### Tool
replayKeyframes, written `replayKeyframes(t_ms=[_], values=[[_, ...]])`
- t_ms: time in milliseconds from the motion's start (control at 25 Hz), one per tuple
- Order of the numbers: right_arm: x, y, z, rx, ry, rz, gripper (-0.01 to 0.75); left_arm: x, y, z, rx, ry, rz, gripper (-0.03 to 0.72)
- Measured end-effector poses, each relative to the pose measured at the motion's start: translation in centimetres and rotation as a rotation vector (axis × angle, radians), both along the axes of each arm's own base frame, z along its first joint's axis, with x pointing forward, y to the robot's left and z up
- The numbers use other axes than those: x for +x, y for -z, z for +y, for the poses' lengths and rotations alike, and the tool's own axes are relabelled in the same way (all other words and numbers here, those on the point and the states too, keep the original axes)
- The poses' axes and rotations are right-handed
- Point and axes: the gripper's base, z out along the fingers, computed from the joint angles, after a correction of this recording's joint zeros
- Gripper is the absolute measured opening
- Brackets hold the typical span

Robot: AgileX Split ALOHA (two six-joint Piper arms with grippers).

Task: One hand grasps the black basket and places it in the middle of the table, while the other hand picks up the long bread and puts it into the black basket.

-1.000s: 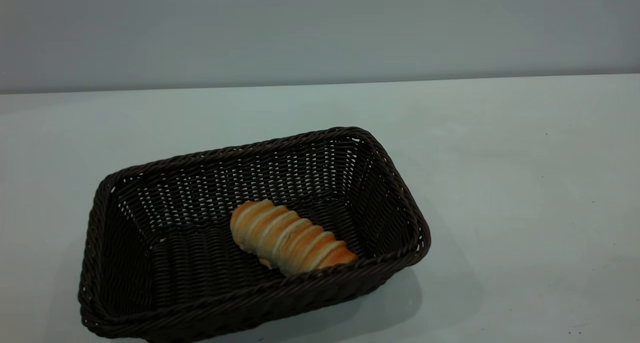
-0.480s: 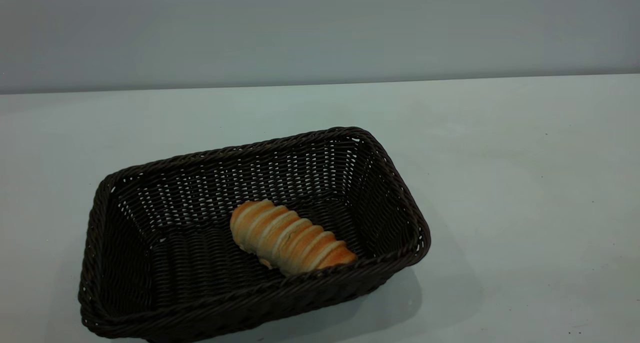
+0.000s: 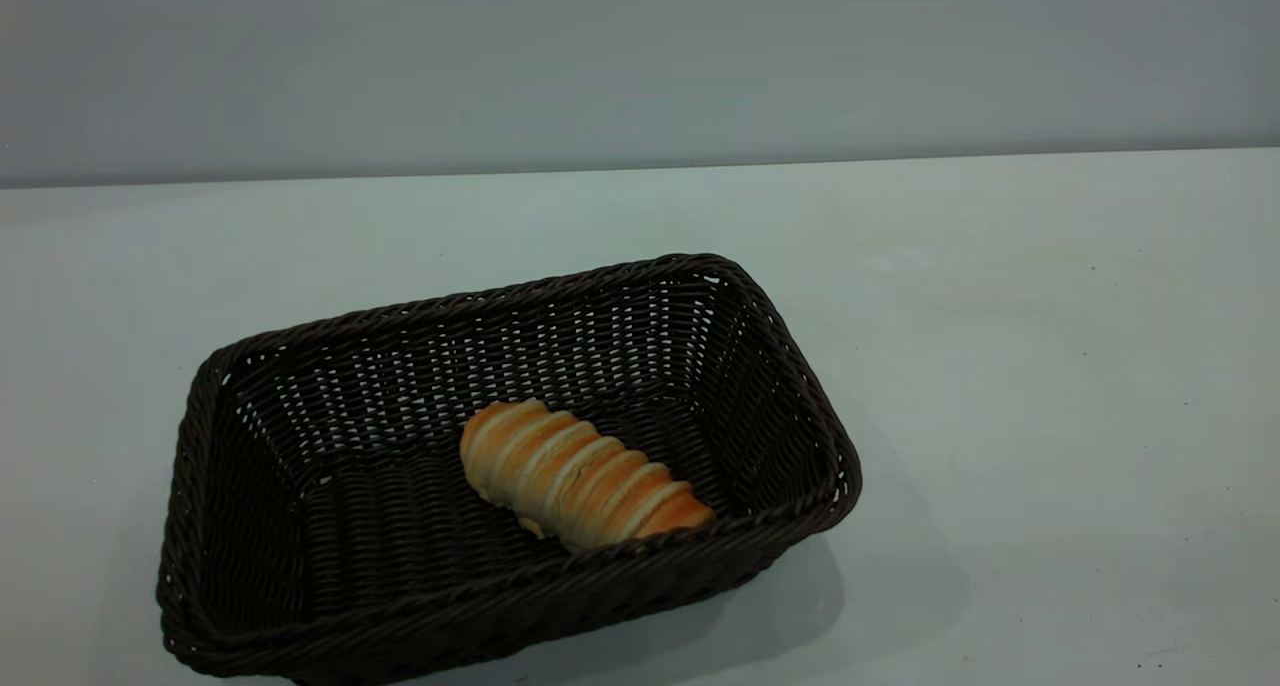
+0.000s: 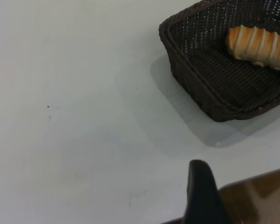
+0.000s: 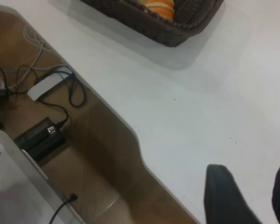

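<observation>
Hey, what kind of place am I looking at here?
Probably a robot lab bench, not a kitchen: a bare white table holding only a basket with a bread in it, and cables and a power brick on the floor beside it.

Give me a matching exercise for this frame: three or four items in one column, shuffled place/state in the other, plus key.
Items:
1. long bread
2. black basket
3. right gripper
4. table

Descriptions:
A. white, bears the basket
B. lies inside the basket
C. open, above the table edge, apart from the basket
D. stands on the table, dark woven

Pairs: 1-B, 2-D, 3-C, 4-A
</observation>
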Motion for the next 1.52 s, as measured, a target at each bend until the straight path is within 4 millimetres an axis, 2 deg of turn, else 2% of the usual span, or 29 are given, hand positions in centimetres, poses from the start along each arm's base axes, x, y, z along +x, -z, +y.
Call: replayKeyframes(t_ms=[480, 680, 840, 1000, 1520], values=[[-0.2, -0.03, -0.16, 0.012, 0.017, -0.014, 0.237, 0.0, 0.0, 0.0, 0.0, 0.0, 0.0, 0.508], [-0.61, 0.0, -0.65, 0.029, 0.259, -0.052, 0.238, -0.05, 0.0, -0.1, 0.0, -0.052, 0.0, 0.508], [-0.4, 0.01, -0.7, 0.024, 0.466, -0.053, 0.238, -0.15, 0.0, -0.27, 0.002, -0.152, -0.001, 0.508], [-0.27, 0.02, -0.78, 0.02, 0.6, -0.054, 0.238, -0.2, 0.04, -0.47, 0.001, -0.259, 0.001, 0.508], [-0.22, 0.03, -0.8, 0.02, 0.664, -0.052, 0.238, -0.2, 0.07, -0.53, 0.002, -0.293, 0.002, 0.508]])
